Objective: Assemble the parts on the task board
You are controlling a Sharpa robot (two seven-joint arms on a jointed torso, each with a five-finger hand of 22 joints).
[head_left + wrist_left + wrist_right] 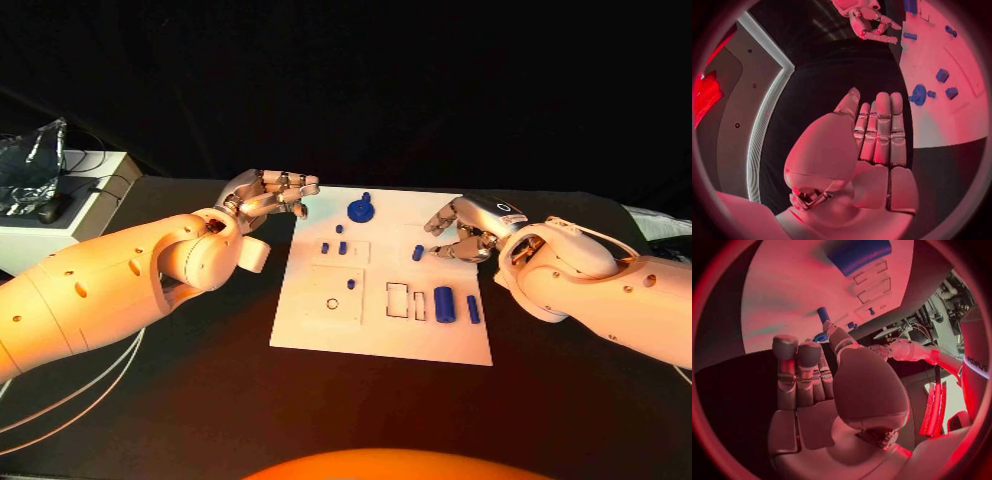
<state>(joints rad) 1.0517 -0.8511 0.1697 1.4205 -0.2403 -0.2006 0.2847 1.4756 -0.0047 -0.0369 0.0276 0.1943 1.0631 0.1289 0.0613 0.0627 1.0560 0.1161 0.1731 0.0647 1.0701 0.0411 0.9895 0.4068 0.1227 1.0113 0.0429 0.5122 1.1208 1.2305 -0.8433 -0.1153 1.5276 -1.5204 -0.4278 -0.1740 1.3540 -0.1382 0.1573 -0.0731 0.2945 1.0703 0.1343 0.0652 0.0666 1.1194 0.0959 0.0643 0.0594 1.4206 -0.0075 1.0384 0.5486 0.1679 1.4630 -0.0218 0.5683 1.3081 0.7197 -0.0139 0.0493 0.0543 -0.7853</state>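
The white task board (378,335) lies in the middle of the black table. On it are a round blue part (361,210), small blue pegs (343,247), a short blue peg (418,253), a blue cylinder (444,304) and a blue bar (473,309). My left hand (267,197) hovers at the board's far left corner with straight fingers (881,125) and holds nothing; the round part (918,94) lies just to the right of it. My right hand (464,230) is over the board's far right side and also holds nothing. Its thumb tip (831,329) is close to the short peg (823,315).
Empty outlined slots (404,300) sit beside the cylinder, and a square plate with a hole (332,297) lies on the board's left half. A white box (58,225) with a clear bag (36,165) and cables stands at the table's far left.
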